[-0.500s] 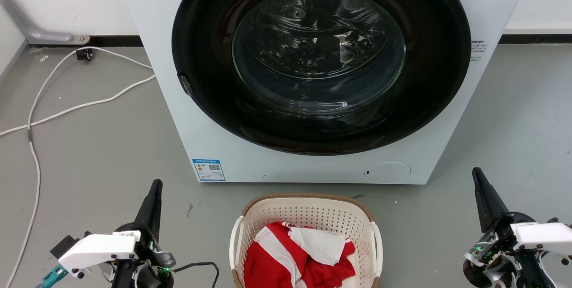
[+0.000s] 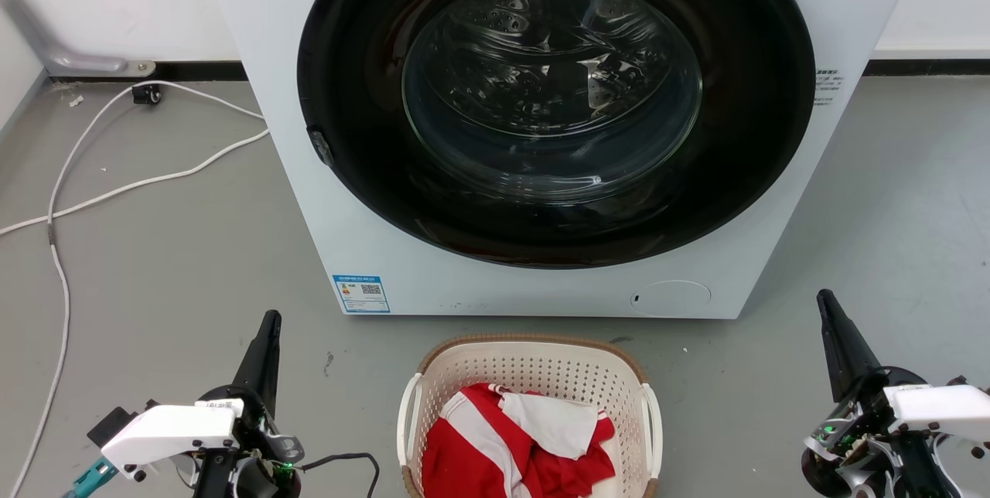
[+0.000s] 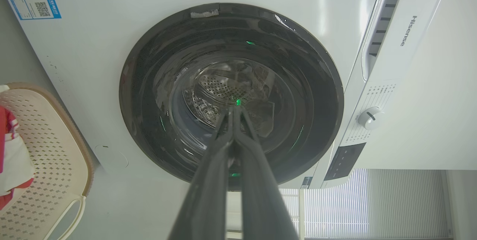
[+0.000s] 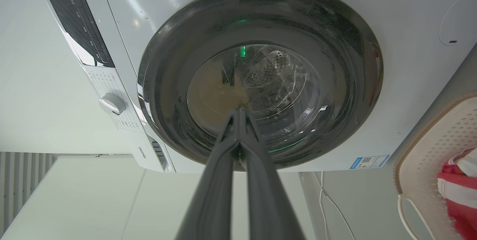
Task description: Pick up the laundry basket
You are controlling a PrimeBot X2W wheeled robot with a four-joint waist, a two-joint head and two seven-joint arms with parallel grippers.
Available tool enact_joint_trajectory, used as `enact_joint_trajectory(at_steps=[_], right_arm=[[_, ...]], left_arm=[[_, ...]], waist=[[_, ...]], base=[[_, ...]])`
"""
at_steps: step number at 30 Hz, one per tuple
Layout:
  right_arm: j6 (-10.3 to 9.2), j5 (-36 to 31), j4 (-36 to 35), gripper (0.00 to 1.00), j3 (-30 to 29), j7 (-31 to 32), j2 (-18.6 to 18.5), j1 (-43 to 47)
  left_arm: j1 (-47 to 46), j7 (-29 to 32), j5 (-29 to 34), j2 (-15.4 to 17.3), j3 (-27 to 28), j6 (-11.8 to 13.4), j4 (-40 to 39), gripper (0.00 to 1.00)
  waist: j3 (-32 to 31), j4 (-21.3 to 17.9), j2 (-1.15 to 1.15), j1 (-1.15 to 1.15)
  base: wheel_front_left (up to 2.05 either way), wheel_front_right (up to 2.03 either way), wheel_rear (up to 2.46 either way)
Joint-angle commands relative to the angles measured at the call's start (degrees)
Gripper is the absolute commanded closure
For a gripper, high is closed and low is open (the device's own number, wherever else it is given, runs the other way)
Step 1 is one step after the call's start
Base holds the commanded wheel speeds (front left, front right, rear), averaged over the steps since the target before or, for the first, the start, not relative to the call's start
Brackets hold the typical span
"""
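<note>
The laundry basket (image 2: 534,363), cream with perforated walls, a brown rim and white side handles, stands on the floor at the bottom centre of the head view, holding red and white cloth (image 2: 520,448). Its rim (image 3: 80,139) shows at the left edge of the left wrist view, and the basket (image 4: 428,165) again at the right edge of the right wrist view. My left gripper (image 2: 269,322) is shut and empty, well to the basket's left. On the basket's right, my right gripper (image 2: 824,299) is also shut and empty. The fingertips meet in both wrist views (image 3: 234,110) (image 4: 239,111).
A white washing machine (image 2: 433,281) with a closed dark round door (image 2: 557,104) stands just behind the basket. White cables (image 2: 116,189) trail over the grey floor at the left. Open floor lies on both sides of the basket.
</note>
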Motion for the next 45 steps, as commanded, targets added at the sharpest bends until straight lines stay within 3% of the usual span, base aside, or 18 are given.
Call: enact_joint_trajectory(at_steps=[1,28,29,45], right_arm=[[0.0,-0.37,0.04,1.0,-0.08,0.19,0.2,-0.62],[0.0,-0.39,0.05,1.0,-0.13,0.22,0.23,-0.63],[0.0,-0.11,0.11,0.0,-0.06,0.04,0.09,0.09],[0.0,-3.36,-0.41,0.0,-1.59,-3.77,0.22,2.58]], left_arm=[[-0.59,0.07,0.42,-0.08,0.19,-0.22,0.07,1.0],[-0.6,0.2,0.45,-0.15,0.32,-0.21,0.08,1.0],[0.09,0.01,0.23,-0.14,0.09,0.0,0.13,0.0],[2.79,-3.76,2.03,-0.37,1.4,-0.01,-0.5,0.0]], waist=[[0.0,0.0,0.0,0.0],[0.0,0.0,0.0,0.0],[0.0,0.0,0.0,0.0],[-0.08,-0.23,0.0,0.0]], base=[[0.0,0.0,0.0],[0.0,0.0,0.0],[0.0,0.0,0.0],[0.0,0.0,0.0]])
